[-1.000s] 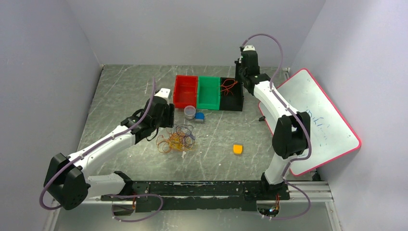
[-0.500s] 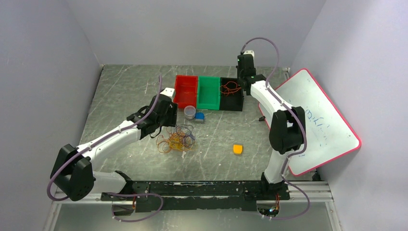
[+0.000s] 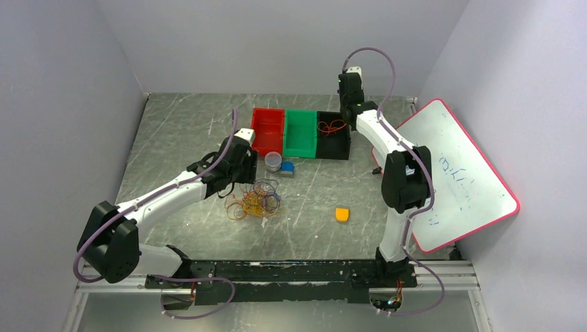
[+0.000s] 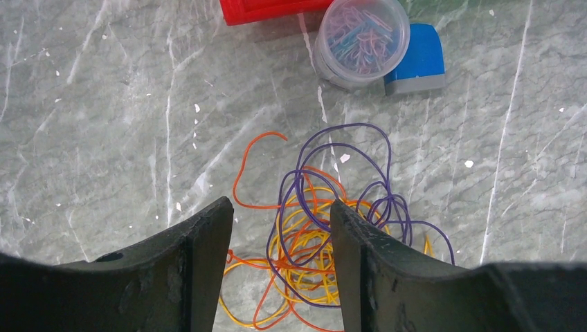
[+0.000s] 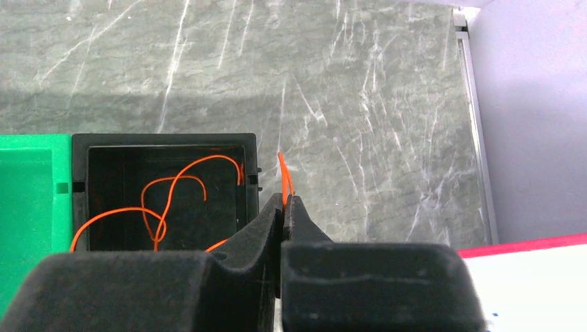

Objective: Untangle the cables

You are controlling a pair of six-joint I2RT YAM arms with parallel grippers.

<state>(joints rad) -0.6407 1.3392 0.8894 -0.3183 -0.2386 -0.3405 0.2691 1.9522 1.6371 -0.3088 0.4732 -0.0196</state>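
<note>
Inspecting the top external view first: the tangle of thin yellow-orange, dark purple and red-orange cables point(image 3: 255, 199) lies on the grey marbled worktop point(image 3: 180, 131). The left end effector point(image 3: 244, 174) hangs just beside the tangle's far-left edge. The right end effector point(image 3: 345, 107) sits well apart, above the far right corner of the open black plastic bin point(image 3: 333, 156). The left arm is the nearer one.

Left wrist view: the left end effector point(image 4: 280, 214) stands about half open and holds nothing. The tangle sits directly ahead and below, its near part framed between the two fingers point(image 4: 201, 242). A dark purple loop point(image 4: 348, 126) reaches toward the clear round tub of paper clips point(image 4: 360, 38), and a loose red-orange cable end point(image 4: 259, 136) curls out to the left. The heap has no single long axis. Judgement: a short straight descent would put the fingers on a strand.

Right wrist view: the right end effector point(image 5: 284, 202) is pinched shut on a thin red-orange cable strand point(image 5: 284, 173), which pokes up past the tips. Further red-orange cable loops point(image 5: 187, 178) lie inside the black bin point(image 5: 163, 138), left of the tips. Whether they join that strand cannot be told.
</note>
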